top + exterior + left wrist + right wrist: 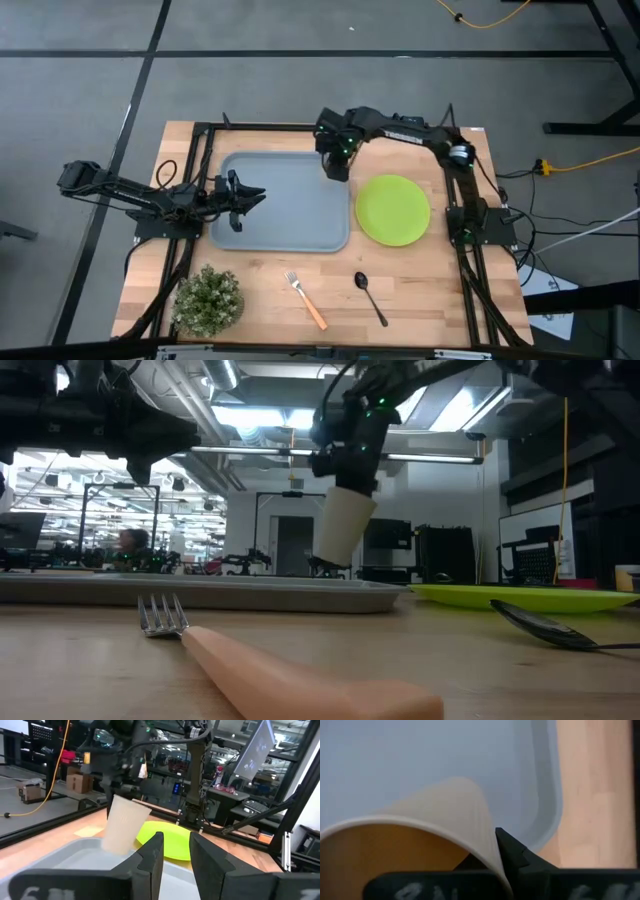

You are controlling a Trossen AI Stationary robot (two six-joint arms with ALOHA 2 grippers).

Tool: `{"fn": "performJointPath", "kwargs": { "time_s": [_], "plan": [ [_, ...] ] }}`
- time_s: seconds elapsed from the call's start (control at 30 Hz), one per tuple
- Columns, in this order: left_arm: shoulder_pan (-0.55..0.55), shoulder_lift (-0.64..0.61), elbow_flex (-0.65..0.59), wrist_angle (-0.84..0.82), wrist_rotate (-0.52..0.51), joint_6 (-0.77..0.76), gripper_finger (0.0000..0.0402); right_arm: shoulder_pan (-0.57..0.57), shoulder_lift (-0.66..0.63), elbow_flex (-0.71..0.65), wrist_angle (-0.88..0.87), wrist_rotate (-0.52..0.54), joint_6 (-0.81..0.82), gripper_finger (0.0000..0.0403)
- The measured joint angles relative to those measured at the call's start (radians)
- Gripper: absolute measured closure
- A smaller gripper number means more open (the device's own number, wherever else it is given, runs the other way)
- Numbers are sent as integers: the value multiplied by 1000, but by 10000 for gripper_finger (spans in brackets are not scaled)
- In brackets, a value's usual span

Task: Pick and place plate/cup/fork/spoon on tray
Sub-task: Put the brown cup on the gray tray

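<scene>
The beige cup [345, 525] hangs tilted from my right gripper [352, 460], which is shut on it above the far right corner of the grey-blue tray [285, 205]. The cup also shows in the left wrist view [122, 830]. My left gripper [250, 197] is open and empty, well above the tray's left part. The lime-green plate [393, 210] lies flat on the table right of the tray. The orange-handled fork [305, 298] and the dark spoon [370, 296] lie on the table near its front edge. My right gripper holds the cup by its rim [487, 847]. One finger [517, 854] is outside the wall, and the other seems to be inside the cup. The fingers come from above, pointing down. The cup hangs tilted, mouth up, clear of the tray.
A small green potted plant [208, 300] stands at the table's near left corner. Black frame rails run along the table's left and right sides. Bare wood lies between the tray and the cutlery.
</scene>
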Motion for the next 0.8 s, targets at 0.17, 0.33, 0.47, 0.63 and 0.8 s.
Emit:
{"fn": "performJointPath", "kwargs": {
  "time_s": [0.17,0.33,0.47,0.63,0.8],
  "plan": [
    [0,0,0,0,0,-1,315,-17,71,48,-80,0,-21,403],
    [0,0,0,0,0,-1,315,-15,98,50,-60,-2,-26,403],
    [0,0,0,-1,0,-1,315,-16,119,50,-51,-20,-26,403],
    [0,0,0,-1,0,-1,315,-16,117,50,-17,-23,-24,391],
    [0,0,0,-2,0,-1,315,-16,117,50,-17,-23,-26,380]
  ]
}}
